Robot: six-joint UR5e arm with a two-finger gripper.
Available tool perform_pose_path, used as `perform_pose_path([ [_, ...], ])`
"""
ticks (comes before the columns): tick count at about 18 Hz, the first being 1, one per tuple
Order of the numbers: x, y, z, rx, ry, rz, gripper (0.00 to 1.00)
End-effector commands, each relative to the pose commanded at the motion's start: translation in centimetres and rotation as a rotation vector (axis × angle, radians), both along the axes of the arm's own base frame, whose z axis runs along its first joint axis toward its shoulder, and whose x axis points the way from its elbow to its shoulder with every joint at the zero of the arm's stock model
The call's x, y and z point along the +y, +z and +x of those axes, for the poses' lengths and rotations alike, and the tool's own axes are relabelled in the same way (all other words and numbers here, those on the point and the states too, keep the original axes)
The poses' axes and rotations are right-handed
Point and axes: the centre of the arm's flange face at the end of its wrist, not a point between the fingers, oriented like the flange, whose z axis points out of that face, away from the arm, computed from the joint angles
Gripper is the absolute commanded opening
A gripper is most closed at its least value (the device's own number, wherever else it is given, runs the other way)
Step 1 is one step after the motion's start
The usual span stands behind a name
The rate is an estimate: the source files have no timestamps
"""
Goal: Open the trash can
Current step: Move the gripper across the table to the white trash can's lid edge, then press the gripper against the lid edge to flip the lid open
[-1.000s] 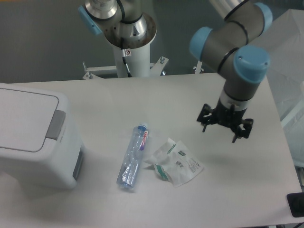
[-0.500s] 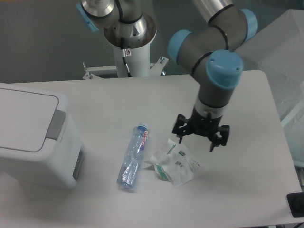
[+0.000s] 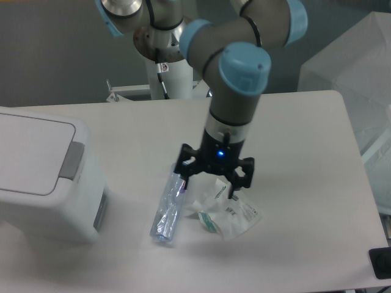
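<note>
Over the last second the gripper has swept from the right side of the table toward the left, and it now hangs above the clear plastic bottle and the crumpled plastic wrapper, with its two fingers spread wide and holding nothing. A small blue light glows on the wrist just above the fingers. The trash can sits at the left edge of the table, well apart from the gripper, with its flat white lid down and the grey latch on the side that faces the bottle; nothing on it has shifted, and the bottle and wrapper lie where they lay a second ago. I judge this to be the approach: the arm is crossing toward the can, the latch is untouched, and the opening itself is not yet begun. The fingers pass low over the litter, so a brush against the bottle's cap end looks possible if the path stays at this height. As for writing, the bottle carries a label with red and purple patches near its blue cap, and the wrapper bears green print and dark marks, but all of it is too small and blurred to read.
</note>
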Motion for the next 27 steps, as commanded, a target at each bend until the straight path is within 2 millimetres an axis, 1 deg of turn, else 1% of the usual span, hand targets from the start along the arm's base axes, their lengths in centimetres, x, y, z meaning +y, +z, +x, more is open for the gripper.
perform_pose_path([
  [3,0.4,2.5,2.4,-0.024,-0.015,0.068,1.0],
  [4,0.6,3.0,3.6,-0.04,-0.034,0.088,1.0],
  [5,0.7,3.4,4.8,-0.049,-0.053,0.1,1.0],
  [6,0.8,3.5,5.6,-0.053,-0.063,0.105,1.0],
  [8,1.3,3.7,6.8,-0.075,-0.089,0.126,1.0],
  [12,1.3,4.1,7.3,-0.11,-0.046,0.134,1.0],
  [13,1.1,4.6,7.7,-0.114,-0.034,0.138,1.0],
  [15,1.5,4.9,8.8,-0.118,-0.047,0.141,1.0],
  [16,1.6,4.9,9.0,-0.117,-0.048,0.139,1.0],
  [19,1.4,3.3,9.3,-0.136,-0.039,0.11,1.0],
  [22,1.5,2.1,10.1,-0.144,-0.051,0.095,1.0],
  [27,1.5,1.9,10.2,-0.147,-0.049,0.092,1.0],
])
